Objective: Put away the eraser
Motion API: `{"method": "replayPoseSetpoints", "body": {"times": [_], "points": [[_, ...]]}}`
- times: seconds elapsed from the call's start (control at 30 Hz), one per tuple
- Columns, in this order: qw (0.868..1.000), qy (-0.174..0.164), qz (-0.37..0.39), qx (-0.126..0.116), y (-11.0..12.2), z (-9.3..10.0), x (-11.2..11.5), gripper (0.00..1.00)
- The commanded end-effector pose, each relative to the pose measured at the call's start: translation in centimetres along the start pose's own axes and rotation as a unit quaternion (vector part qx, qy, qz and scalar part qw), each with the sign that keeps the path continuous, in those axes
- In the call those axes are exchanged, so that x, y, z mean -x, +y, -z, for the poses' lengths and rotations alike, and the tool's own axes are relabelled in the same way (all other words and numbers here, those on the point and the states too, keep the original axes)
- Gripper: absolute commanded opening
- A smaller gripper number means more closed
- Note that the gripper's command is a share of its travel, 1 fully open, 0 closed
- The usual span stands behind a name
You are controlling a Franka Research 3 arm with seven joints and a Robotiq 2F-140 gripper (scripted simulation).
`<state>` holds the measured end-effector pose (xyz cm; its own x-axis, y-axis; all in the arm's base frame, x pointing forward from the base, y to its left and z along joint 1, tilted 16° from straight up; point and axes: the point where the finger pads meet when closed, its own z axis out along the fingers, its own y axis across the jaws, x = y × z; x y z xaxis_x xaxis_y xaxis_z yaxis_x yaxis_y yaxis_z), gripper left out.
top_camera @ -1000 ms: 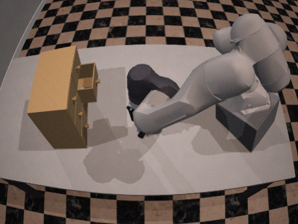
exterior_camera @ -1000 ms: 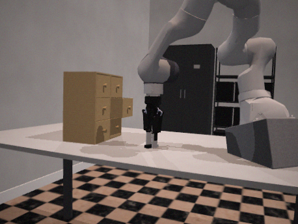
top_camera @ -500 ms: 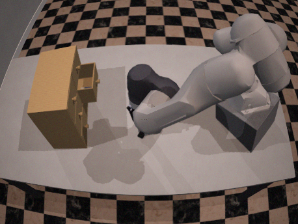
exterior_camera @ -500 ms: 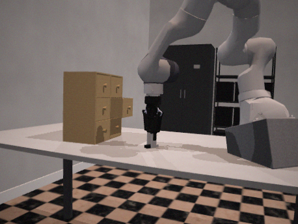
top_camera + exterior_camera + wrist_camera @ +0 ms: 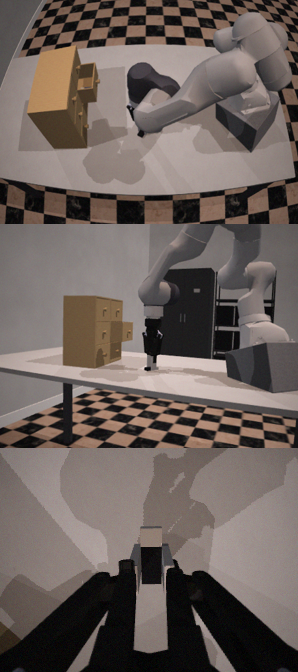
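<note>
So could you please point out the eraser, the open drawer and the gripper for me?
eraser [image 5: 151, 540]: wrist view, on its pale top end.
open drawer [image 5: 93, 85]: top view, on its front panel.
gripper [image 5: 151, 363]: exterior view, midway between its fingertips, shut on the eraser.

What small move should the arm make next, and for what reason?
Probably lift straight up. The gripper is shut on the eraser, low at the table, and one drawer of the chest stands open. Rising first should free the eraser before carrying it over.
</note>
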<state>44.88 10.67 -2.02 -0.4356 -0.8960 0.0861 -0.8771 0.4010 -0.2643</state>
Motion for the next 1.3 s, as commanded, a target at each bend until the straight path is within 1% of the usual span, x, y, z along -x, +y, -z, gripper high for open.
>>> {"method": "replayPoseSetpoints", "body": {"times": [0.0,0.3,0.37,0.47,0.53,0.63,1.17,1.27], "points": [[1.000,0.000,-0.001,0.001,0.1,1.3,0.1,0.11],[1.000,0.000,-0.001,0.001,0.1,7.0,0.1,0.11],[1.000,0.000,-0.001,0.001,0.1,7.0,0.1,0.11],[1.000,0.000,-0.001,0.001,0.1,8.4,0.1,0.11],[1.000,0.000,-0.001,0.001,0.1,9.0,0.1,0.11],[1.000,0.000,-0.001,0.001,0.1,9.2,0.1,0.11],[1.000,0.000,-0.003,0.002,0.0,9.2,0.1,0.11],[1.000,0.000,-0.013,0.002,-0.3,9.2,-0.1,0.11]]}}
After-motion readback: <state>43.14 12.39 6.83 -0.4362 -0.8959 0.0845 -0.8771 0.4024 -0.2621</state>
